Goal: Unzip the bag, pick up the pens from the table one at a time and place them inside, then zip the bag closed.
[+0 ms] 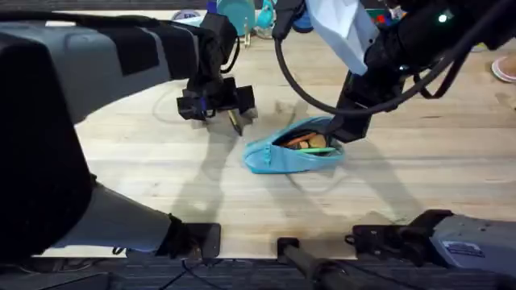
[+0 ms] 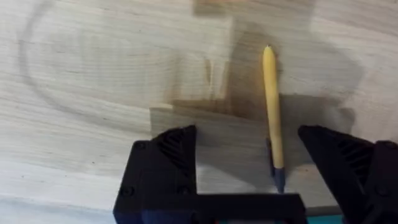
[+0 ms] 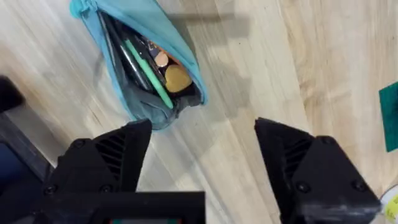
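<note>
The light-blue bag [image 1: 292, 153] lies unzipped at the middle of the table [image 1: 161, 169]. A light green pen [image 3: 149, 78] and other small items show inside it [image 3: 149, 28]. My right gripper [image 1: 345, 127] hovers by the bag's right end; in the right wrist view it [image 3: 202, 146] is open with nothing between its fingers, and the bag's end lies close to one finger. The yellow-tan pen [image 2: 271, 106] with a dark tip lies on the wood left of the bag [image 1: 235, 122]. My left gripper [image 2: 249, 152] is open and straddles it without touching, low over the table [image 1: 219, 105].
Teal and blue objects [image 1: 240, 14] stand at the table's far edge. A pink item [image 1: 506, 68] sits at the right edge. A black cable [image 1: 298, 76] loops from the right arm above the bag. Bare wood lies in front of the bag.
</note>
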Controlling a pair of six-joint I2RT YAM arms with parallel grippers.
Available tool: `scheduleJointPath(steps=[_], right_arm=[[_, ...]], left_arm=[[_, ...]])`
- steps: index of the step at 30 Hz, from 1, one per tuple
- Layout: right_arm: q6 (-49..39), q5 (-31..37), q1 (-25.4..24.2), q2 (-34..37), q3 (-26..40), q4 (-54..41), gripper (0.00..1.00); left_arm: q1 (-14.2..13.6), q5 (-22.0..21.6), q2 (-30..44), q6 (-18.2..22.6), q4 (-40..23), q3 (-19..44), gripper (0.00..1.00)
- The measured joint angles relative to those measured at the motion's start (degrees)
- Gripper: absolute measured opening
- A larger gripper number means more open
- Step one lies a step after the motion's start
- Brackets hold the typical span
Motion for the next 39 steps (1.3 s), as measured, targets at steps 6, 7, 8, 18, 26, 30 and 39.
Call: scheduleJointPath(steps=[6, 7, 8, 18, 26, 30, 39], right_arm=[[0.0, 0.0, 0.0, 0.0, 0.0, 0.0, 0.997], [0.0, 0.0, 0.0, 0.0, 0.0, 0.0, 0.997], [0.0, 0.0, 0.0, 0.0, 0.0, -0.1, 0.998], [2.0, 3.8, 0.0, -6.6, 0.0, -1.9, 0.997], [3.8, 6.3, 0.0, -15.0, 0.1, -7.2, 0.998], [5.7, 6.4, 0.0, -19.2, 0.1, -9.9, 0.998], [10.2, 4.2, 0.0, -30.7, 0.1, -11.5, 0.998]], left_arm=[[0.0, 0.0, 0.0, 0.0, 0.0, 0.0, 0.995], [0.0, 0.0, 0.0, 0.0, 0.0, 0.0, 0.996], [0.0, 0.0, 0.0, 0.0, 0.0, 0.0, 0.989], [0.0, 0.5, 0.3, -0.4, 1.3, 0.3, 0.247], [-0.1, 0.9, 0.3, -0.6, 1.9, 0.3, 0.047], [-0.1, 0.9, 0.3, -0.6, 2.1, 0.3, 0.042], [-0.1, 1.0, 0.3, -0.5, 2.2, 0.3, 0.041]])
